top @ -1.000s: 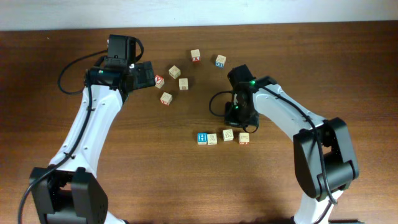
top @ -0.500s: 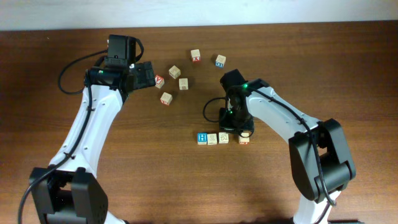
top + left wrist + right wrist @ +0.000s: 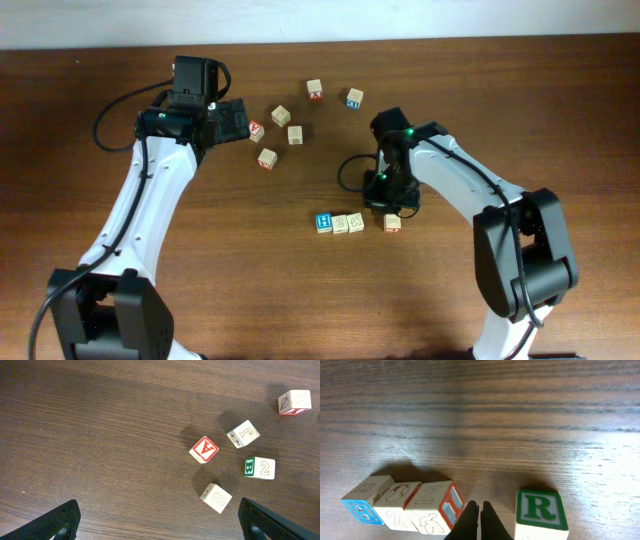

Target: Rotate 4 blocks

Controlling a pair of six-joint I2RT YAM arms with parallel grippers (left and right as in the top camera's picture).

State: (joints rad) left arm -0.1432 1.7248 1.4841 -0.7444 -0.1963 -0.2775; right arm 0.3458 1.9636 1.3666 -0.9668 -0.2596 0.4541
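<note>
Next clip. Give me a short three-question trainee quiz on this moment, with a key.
1. True or false: the green R block touches the three-block cluster beside it.
2. Which tool is shut? A: left. B: right. C: both.
3. How many loose blocks does the left wrist view show?
Key: 1 false, a gap separates them. 2 B: the right tool is shut, the left tool open. 3 five.
</note>
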